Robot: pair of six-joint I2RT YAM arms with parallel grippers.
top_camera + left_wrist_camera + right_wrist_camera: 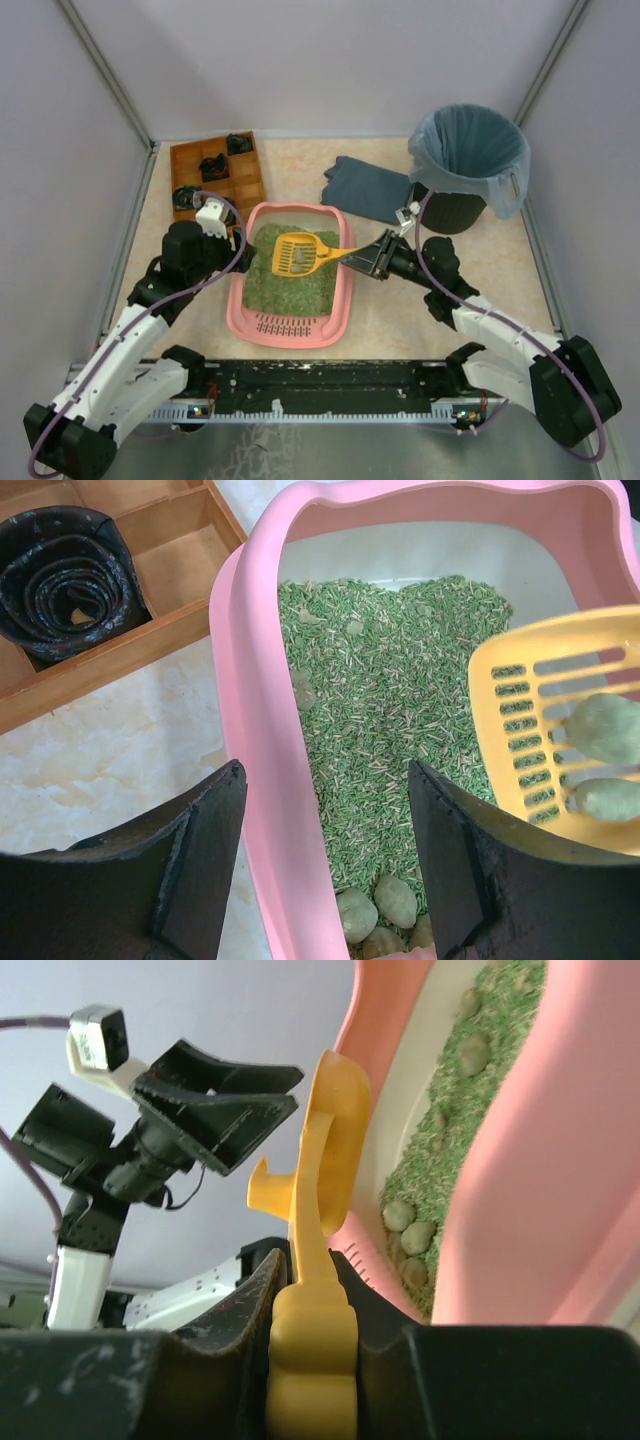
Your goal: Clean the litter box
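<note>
The litter box sat on the table between the two arms, its slotted grille at the near end and green litter filling the rest. The right gripper was clamped shut on the handle of a yellow scoop, which reached in over the box's right rim so that its slotted head hung above the litter. Two pale clumps lay in the scoop head, and several more clumps sat in the litter toward the grille end. The left gripper stood with its jaws apart and nothing between them but the box's left rim below; whether it touched the rim could not be told. A wooden tray holding rolls of black bags lay just beyond the box's far left corner. A grey cloth lay beyond the far right corner, and beside it stood a black bin lined with a blue-grey bag.
</note>
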